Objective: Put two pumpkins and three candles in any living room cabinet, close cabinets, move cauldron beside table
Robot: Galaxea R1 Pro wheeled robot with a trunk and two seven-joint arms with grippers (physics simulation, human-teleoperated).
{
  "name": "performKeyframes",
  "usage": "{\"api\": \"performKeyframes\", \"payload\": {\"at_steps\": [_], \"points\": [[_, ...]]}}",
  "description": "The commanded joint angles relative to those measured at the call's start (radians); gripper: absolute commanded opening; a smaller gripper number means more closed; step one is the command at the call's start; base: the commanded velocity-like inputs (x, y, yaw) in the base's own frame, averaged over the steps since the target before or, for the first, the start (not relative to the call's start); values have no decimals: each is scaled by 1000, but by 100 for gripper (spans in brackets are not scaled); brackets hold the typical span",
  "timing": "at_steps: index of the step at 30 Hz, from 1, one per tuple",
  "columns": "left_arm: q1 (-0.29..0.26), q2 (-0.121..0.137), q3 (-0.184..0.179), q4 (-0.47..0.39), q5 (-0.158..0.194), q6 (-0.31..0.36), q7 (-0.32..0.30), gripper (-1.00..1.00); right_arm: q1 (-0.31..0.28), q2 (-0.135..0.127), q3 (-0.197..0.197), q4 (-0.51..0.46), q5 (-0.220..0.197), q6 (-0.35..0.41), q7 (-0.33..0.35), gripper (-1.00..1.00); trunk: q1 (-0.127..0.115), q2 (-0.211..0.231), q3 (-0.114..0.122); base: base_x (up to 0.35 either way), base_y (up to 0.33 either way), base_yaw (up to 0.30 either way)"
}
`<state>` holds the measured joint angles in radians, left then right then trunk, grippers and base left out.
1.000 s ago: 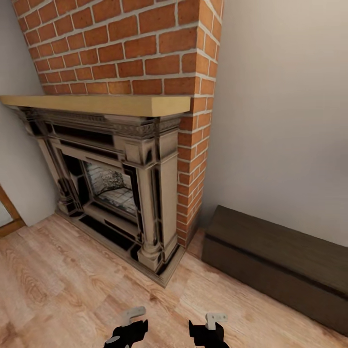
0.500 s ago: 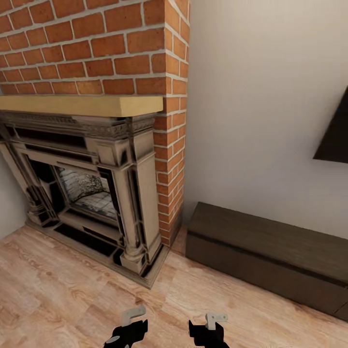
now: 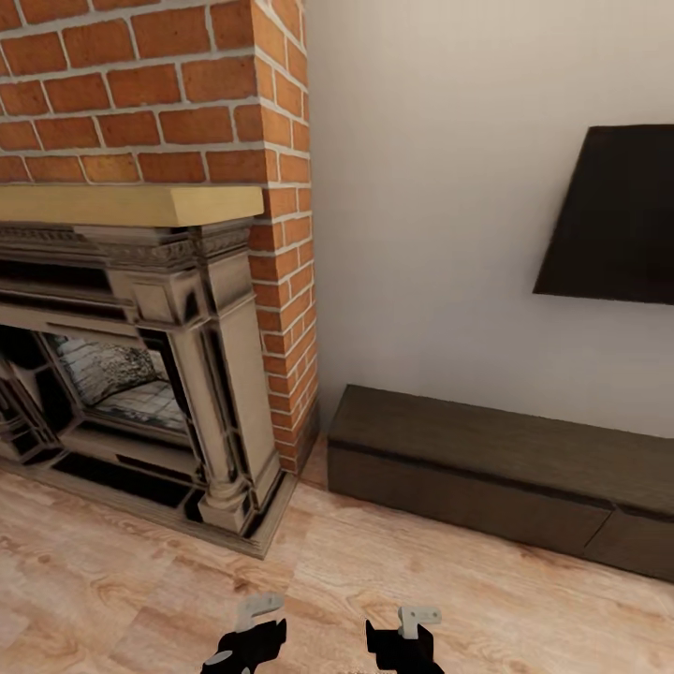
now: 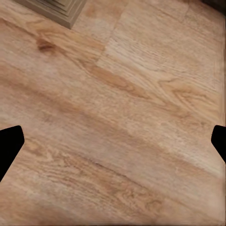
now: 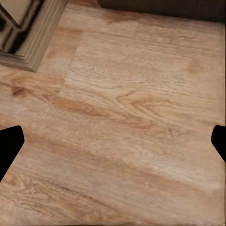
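the ornate fireplace (image 3: pixel 140 374) occupies the left of the head view, under a pale wooden mantel (image 3: pixel 131 204) and a red brick chimney breast (image 3: pixel 159 84). its base corner also appears in the left wrist view (image 4: pixel 56 9) and the right wrist view (image 5: pixel 28 33). the left gripper (image 3: pixel 245 641) sits low at the bottom edge, above the wood plank floor (image 3: pixel 112 580); in its wrist view the two dark fingertips (image 4: pixel 9 146) sit at opposite edges, spread wide, with nothing between them. the right gripper (image 3: pixel 404 638) sits beside it, level with it, likewise spread and empty, fingertips (image 5: pixel 9 146) wide apart. the cabinet (image 3: pixel 505 477) stands against the wall right of the fireplace, fronts flush and closed. a dark wall screen (image 3: pixel 613 215) hangs above it.
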<state>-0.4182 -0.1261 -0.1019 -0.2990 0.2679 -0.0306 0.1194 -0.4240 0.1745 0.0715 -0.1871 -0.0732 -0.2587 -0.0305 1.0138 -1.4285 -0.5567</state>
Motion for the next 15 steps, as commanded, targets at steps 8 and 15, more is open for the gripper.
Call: {"api": "performKeyframes", "payload": {"at_steps": [8, 15], "points": [[0, 2, -8, 0, 10, -3, 6, 100, -1, 0, 4, 1, -8, -4, -3, 100, 0, -1, -1, -107, 0, -279], [1, 2, -8, 0, 10, -3, 6, 100, -1, 0, 4, 1, -8, -4, -3, 100, 0, -1, -1, -12, 0, -279]]}}
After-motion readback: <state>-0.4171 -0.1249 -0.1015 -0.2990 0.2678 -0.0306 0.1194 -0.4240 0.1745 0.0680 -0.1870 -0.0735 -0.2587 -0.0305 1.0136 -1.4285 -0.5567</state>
